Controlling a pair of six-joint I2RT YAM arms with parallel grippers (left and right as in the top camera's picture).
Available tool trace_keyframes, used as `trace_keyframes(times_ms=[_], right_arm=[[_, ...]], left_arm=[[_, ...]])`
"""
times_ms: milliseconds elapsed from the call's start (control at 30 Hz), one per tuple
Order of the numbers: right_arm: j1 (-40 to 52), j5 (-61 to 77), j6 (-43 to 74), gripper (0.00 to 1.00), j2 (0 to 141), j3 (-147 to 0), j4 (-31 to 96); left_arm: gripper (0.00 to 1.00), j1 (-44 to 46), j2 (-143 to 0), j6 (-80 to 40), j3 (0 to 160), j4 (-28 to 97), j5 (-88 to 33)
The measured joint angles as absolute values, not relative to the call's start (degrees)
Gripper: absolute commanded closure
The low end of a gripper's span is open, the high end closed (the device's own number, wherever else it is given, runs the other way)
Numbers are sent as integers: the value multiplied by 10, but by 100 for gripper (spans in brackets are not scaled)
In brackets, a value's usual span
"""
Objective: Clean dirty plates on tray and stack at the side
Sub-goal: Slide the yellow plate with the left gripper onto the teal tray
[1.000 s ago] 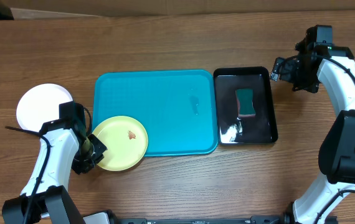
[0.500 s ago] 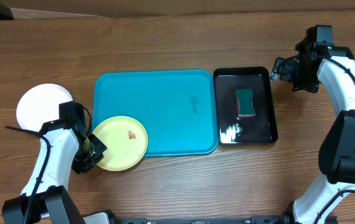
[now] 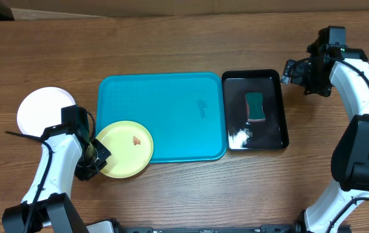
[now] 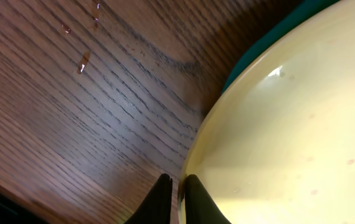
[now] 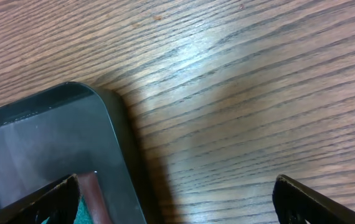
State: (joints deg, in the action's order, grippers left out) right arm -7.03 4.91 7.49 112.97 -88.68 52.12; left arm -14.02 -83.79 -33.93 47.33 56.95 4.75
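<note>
While the left gripper clamps its outer edge, a round yellow-green plastic plate lies partly on the front left corner of a large rectangular turquoise-blue plastic tray and partly over the brown wood-grain table. A small reddish-brown smear marks the plate near its middle. The left wrist view shows the two dark fingertips drawn close together, with the pale rim of the plate caught between them. A few water droplets sit on the wood beyond.

A round white plastic plate rests on the table to the left of the tray, apart from it and just behind the left arm.

Touching the tray's right side is a smaller glossy black rectangular tray holding a green rectangular sponge.

The right gripper hangs beside the black tray's far right corner. In the right wrist view, its jaws are spread wide, with only bare wood and that corner between them, grasping nothing.
</note>
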Motion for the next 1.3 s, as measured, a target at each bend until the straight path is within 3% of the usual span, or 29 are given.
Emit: trace_keyframes(times_ms=[667,833,1300], right_arm=[[-70,49,75,0,1130,-887,521],[-70,49,75,0,1130,-887,521],[-70,49,75,0,1130,-887,521]], left_arm=[[89,-140,-838,-339,473,567,47],[96,-140,-838,-339,466,556,47],[96,-140,-836,-330,450,544,42]])
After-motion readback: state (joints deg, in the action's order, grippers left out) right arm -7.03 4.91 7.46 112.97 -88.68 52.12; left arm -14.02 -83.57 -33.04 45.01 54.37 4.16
